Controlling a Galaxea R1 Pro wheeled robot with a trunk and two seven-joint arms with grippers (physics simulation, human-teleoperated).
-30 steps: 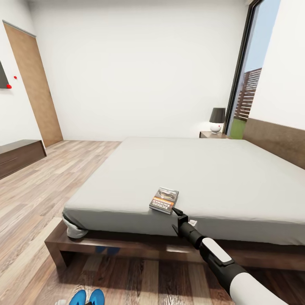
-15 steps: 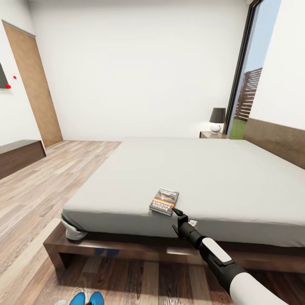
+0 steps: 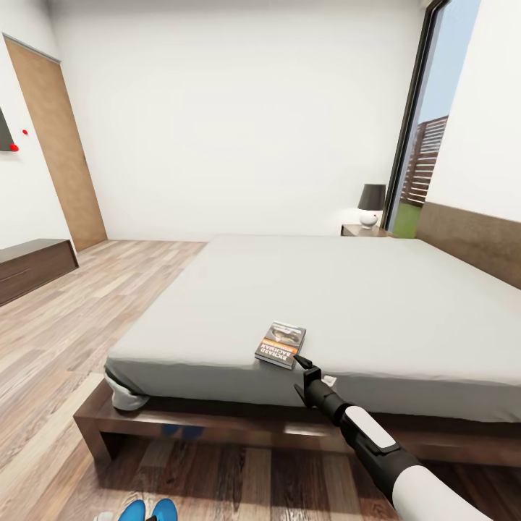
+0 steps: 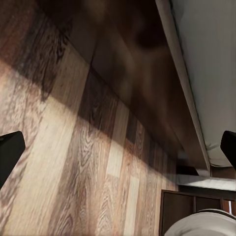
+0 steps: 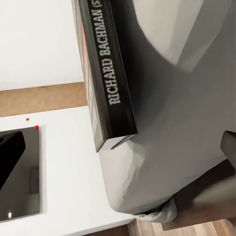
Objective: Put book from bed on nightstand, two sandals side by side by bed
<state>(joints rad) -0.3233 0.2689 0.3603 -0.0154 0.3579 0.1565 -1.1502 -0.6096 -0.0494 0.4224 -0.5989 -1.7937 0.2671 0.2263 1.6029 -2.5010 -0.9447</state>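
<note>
White-walled bedroom (image 3: 239, 108), wood-plank floor (image 3: 65, 340). Right gripper (image 3: 304, 364) is held at the book (image 3: 281, 343), fingers spread, one fingertip (image 5: 10, 152) seen wide of the spine; contact cannot be judged. Book lies flat near the long side edge of the bed (image 3: 340, 304). Left gripper (image 4: 118, 157) is seen over floor, fingers apart. Two sandals (image 3: 148, 509) lie together on the floor, apparently side by side. A nightstand (image 3: 365, 230) stands beyond the bed.
</note>
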